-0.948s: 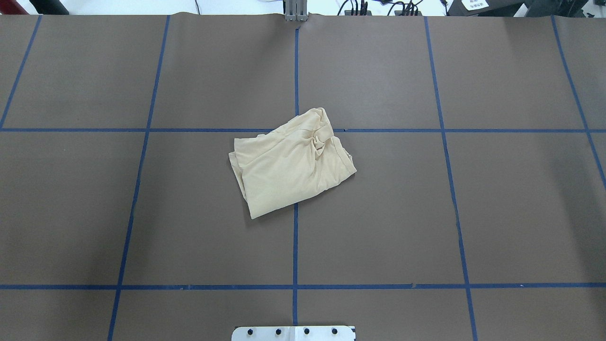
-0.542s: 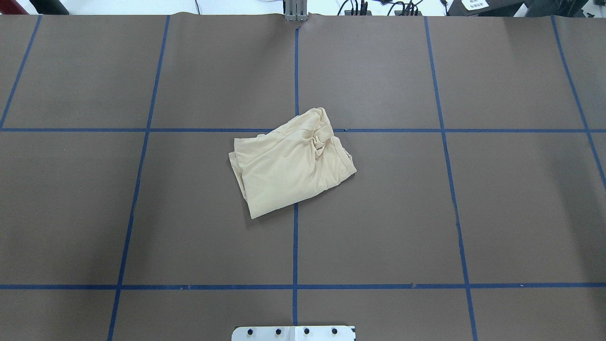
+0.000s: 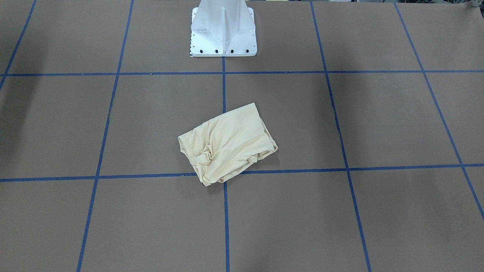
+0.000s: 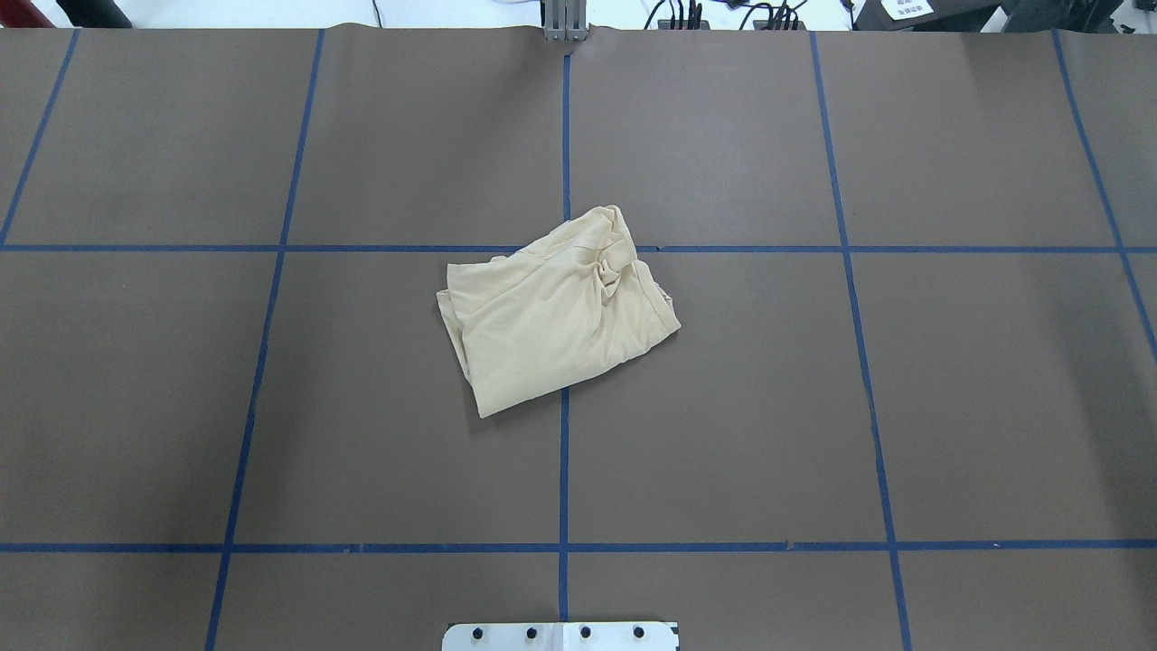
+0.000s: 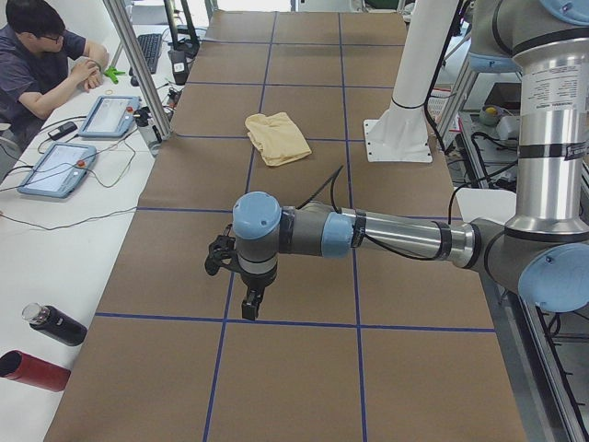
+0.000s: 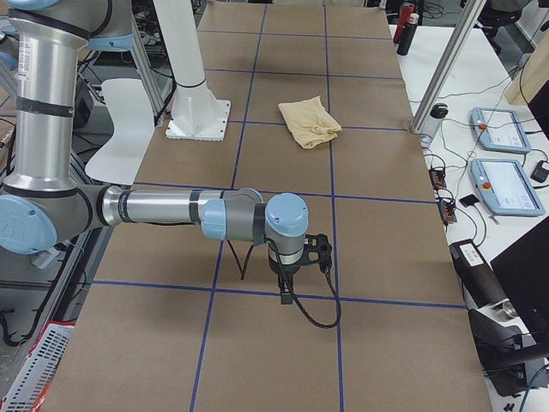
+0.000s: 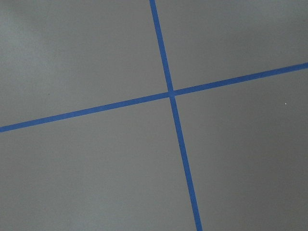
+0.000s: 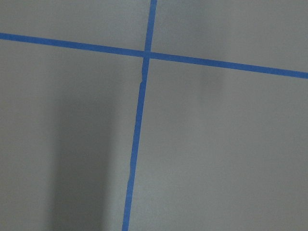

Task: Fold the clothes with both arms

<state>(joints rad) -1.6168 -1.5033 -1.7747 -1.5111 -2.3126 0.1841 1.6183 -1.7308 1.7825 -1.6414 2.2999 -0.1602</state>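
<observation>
Brown table (image 4: 768,407) gridded in blue tape (image 7: 171,94), and both arms are out wide over it. The left arm (image 5: 386,235) stretches its forearm level across the surface with the wrist bent down; the right arm (image 6: 163,208) mirrors that at the opposite end. Between them, well apart from either gripper, the shirt (image 4: 556,316) sits as a folded cream bundle on the centre tape crossing. Its long axis runs diagonally, with the bunched, knotted end on the side away from the robot. The left gripper (image 5: 249,308) points straight down high above bare table and touches nothing. The right gripper (image 6: 286,292) does the same. How far apart either one's fingers stand, I cannot tell.
</observation>
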